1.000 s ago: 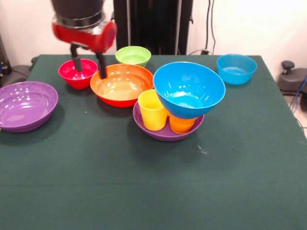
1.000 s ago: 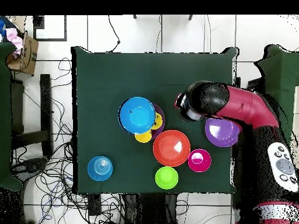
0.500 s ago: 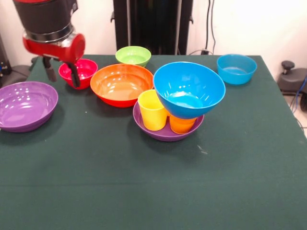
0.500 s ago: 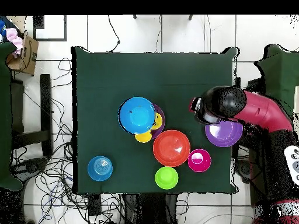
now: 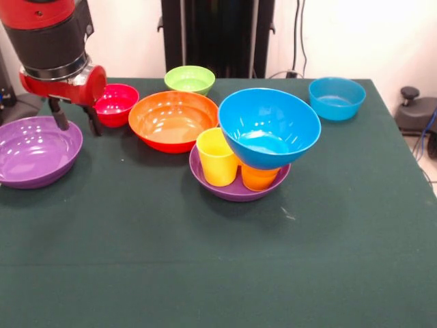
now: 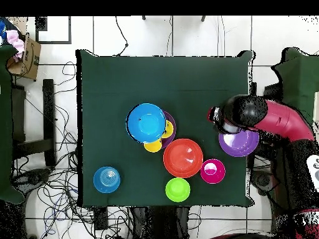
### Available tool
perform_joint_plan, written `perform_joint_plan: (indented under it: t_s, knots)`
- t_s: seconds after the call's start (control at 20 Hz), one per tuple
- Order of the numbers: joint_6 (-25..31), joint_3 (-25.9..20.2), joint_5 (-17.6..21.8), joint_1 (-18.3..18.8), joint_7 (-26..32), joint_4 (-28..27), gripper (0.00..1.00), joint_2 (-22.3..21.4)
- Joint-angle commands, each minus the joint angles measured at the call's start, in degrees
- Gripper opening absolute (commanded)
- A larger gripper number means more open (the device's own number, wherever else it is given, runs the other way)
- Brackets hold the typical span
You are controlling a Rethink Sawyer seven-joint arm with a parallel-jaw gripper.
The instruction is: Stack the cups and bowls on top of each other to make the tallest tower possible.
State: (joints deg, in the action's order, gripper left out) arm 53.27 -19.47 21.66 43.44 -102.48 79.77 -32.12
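- Tabletop (image 5: 225, 273), green cloth cover: the near half carries nothing.
- Tower (image 5: 256, 147), centre of the tabletop: a large purple bowl (image 5: 235, 189) forms the base. A yellow cup (image 5: 217, 158) and an orange cup (image 5: 259, 179) stand upright inside it, side by side.
- Large blue bowl (image 5: 268, 127): sits open side up on the orange cup, tilted, its left wall against the yellow cup's rim. Overhead, it covers most of the base bowl.
- Second large purple bowl (image 5: 34, 150): lies alone at the left edge in the front view, open side up, well apart from the tower.
- Pincer (image 5: 71, 116): hangs high above the table, by the near right side of that purple bowl. Its two dark fingers (image 5: 91, 119) point down with a clear gap between them and nothing held; it is released. Neither fingertip touches the bowl rim.
- Large orange bowl (image 5: 173, 120): stands just behind and left of the tower, open side up.
- Small red bowl (image 5: 117, 104): just left of the orange bowl, partly masked by the red wrist.
- Small blue bowl (image 5: 336, 98): far right corner in the front view, alone.
- Light green bowl (image 5: 189, 79): farthest back, behind the orange bowl.
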Motion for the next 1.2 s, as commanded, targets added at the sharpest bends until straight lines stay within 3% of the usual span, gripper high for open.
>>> perform_joint_plan:
  t_s: [0.05, 0.9, 1.2]
  knots:
    - [-3.9, -1.5, 4.2, 0.2, 8.0, 8.7, 1.0, -1.9]
    - [-10.0, -0.4, 4.8, 1.3, 3.7, 16.6, 1.0, -3.8]
    - [-10.7, -0.7, 5.2, 1.5, 4.6, 15.8, 1.0, -2.9]
